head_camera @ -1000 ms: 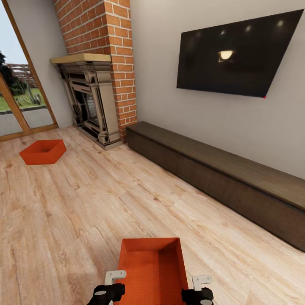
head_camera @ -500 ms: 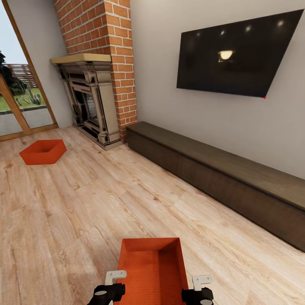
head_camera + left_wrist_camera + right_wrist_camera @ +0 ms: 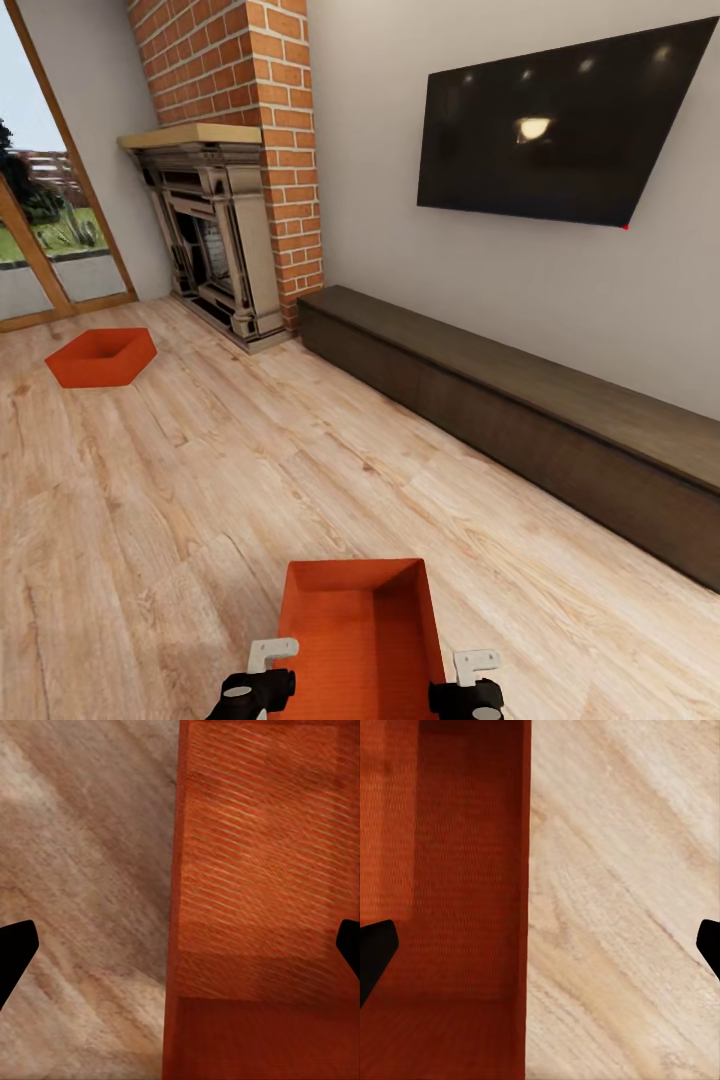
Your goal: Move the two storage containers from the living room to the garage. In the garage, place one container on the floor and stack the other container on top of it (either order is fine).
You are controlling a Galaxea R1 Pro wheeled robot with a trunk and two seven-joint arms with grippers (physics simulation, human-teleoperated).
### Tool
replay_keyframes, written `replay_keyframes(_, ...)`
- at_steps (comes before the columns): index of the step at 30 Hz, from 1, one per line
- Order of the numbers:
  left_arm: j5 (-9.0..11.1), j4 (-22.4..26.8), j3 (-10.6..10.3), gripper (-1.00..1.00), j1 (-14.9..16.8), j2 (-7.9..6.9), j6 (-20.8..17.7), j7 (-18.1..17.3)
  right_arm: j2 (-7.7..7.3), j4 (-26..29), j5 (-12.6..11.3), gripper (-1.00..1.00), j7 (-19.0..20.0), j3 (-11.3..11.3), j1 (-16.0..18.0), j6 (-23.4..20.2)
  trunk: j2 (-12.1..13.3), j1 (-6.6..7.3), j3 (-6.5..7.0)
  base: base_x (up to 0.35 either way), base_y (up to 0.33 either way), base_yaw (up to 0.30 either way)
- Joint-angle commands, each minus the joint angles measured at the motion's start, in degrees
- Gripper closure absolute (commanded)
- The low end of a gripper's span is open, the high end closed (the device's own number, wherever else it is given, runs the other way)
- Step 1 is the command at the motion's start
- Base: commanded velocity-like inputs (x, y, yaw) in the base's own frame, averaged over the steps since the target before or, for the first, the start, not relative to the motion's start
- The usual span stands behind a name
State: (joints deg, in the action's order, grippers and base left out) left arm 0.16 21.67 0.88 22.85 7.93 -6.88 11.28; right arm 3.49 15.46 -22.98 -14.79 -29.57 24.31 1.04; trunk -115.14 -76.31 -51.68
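A: What is changing since 1 s ago?

B: Almost nothing. The whole head view is shifting slightly, so the camera is moving, not the objects.

A: Status, left to right?

B: The far container point(image 3: 102, 358) is sitting on the wood floor point(image 3: 200, 480) near the fireplace point(image 3: 215, 235). The left tool point(image 3: 262, 668) and right tool point(image 3: 478, 672) are both standing wide open, each straddling a side wall of the near container point(image 3: 358, 630), gripping nothing.

A: Meaning?

B: Probably neither container is lifted yet; both are remaining in the living room.
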Motion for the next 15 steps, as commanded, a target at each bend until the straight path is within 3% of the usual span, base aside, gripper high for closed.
replay_keyframes(1,0.02,0.12,0.08,-1.0,0.0,0.04,-0.33,0.14,0.0,0.01,-0.57,-1.0,-0.32,-0.49,0.04,0.11,-0.02,0.01,-0.05,0.0,0.0,0.0)
replay_keyframes(4,0.02,0.1,0.08,-1.0,0.0,-0.02,-0.33,0.14,0.02,0.01,-0.5,-1.0,-0.4,-0.49,0.04,0.08,-0.02,0.01,-0.05,0.0,0.0,0.0)
replay_keyframes(15,0.01,0.04,0.08,-1.0,0.0,0.02,-0.39,0.2,0.02,0.01,-0.48,-1.0,-0.42,-0.49,0.04,0.02,-4.43,-2.41,-2.02,0.0,0.0,0.0)
